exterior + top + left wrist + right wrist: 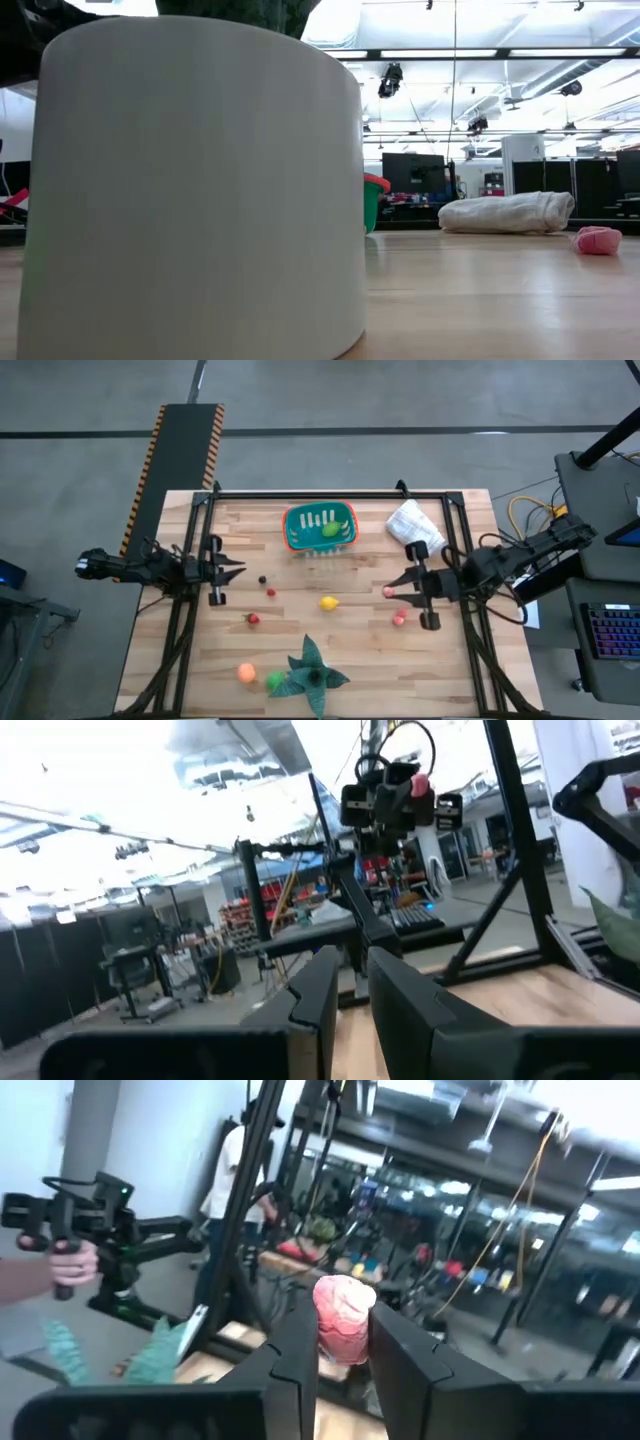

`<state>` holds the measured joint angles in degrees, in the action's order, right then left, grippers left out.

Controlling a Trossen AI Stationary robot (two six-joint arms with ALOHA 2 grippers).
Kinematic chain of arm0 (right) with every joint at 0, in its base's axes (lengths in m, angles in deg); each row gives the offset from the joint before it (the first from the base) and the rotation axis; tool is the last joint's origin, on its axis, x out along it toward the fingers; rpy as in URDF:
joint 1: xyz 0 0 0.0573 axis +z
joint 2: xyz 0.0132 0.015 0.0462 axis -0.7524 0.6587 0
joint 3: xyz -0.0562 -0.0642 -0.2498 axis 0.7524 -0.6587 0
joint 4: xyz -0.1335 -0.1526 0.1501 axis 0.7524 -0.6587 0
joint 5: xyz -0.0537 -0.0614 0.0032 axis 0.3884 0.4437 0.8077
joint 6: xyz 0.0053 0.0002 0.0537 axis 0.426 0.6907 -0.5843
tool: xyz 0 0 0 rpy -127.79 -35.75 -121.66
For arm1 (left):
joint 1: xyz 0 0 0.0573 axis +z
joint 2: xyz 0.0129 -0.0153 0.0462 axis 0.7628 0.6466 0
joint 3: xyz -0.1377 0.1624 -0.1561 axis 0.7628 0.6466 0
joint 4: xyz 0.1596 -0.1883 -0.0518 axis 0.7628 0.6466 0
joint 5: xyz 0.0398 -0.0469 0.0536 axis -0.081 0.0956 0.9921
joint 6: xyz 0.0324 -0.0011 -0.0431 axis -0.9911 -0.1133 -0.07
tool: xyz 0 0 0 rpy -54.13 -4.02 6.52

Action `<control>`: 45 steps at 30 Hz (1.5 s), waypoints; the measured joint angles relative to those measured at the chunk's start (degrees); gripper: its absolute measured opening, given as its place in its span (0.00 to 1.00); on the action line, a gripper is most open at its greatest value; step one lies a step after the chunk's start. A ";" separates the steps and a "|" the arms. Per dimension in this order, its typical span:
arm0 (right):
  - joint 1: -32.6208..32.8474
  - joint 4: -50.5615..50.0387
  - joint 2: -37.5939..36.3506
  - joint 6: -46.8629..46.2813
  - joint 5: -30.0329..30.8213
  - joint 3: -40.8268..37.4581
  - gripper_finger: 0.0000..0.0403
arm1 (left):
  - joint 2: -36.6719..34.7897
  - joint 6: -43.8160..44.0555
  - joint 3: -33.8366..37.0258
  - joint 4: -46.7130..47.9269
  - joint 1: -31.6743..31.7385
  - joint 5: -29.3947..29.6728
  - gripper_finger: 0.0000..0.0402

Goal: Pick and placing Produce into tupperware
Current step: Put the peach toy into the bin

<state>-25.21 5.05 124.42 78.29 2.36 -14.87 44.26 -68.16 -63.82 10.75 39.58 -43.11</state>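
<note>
holding a small wrinkled pink toy fruit (343, 1318) pinched by its middle in your right gripper (392, 591), left gripper (238, 569) clenched empty, treat it as light, soft, slip-prone, short of the teal orange-rimmed tupperware tub (296, 537).

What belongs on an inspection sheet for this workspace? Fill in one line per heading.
Surface: wooden table, framed by black rails.
Job's things: teal tub with a green fruit inside; lemon, orange fruit, pink piece and red berry loose on the table.
Clutter: white cloth beside the tub; leafy star at the near edge.
Grippers: left gripper, jaws shut and empty, at the table's left side; right gripper, jaws shut on a pink fruit.
Cables: yellow cable looped off the table's right side.
Surroundings: keyboard at right; a person's hand gripping a handle.
</note>
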 joint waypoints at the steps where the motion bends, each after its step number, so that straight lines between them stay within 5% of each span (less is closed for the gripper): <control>1: 0.00 0.69 0.06 1.56 0.00 -0.01 0.17 | 0.00 -0.84 -0.09 -0.09 0.00 0.01 0.11; 13: 0.00 1.62 0.13 8.75 3.23 -0.02 0.17 | 0.04 -3.36 -0.12 0.01 -0.01 0.02 0.11; 36: -0.52 2.65 0.15 4.68 53.87 -0.02 0.17 | 0.07 -3.36 -0.12 0.03 0.00 0.02 0.11; 45: -4.57 2.43 0.15 2.44 65.30 -0.02 0.17 | 0.07 -3.36 -0.12 0.03 0.00 0.02 0.11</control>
<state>-29.78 7.48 124.57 80.73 67.66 -14.89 44.33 -71.52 -63.94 10.77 39.58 -43.09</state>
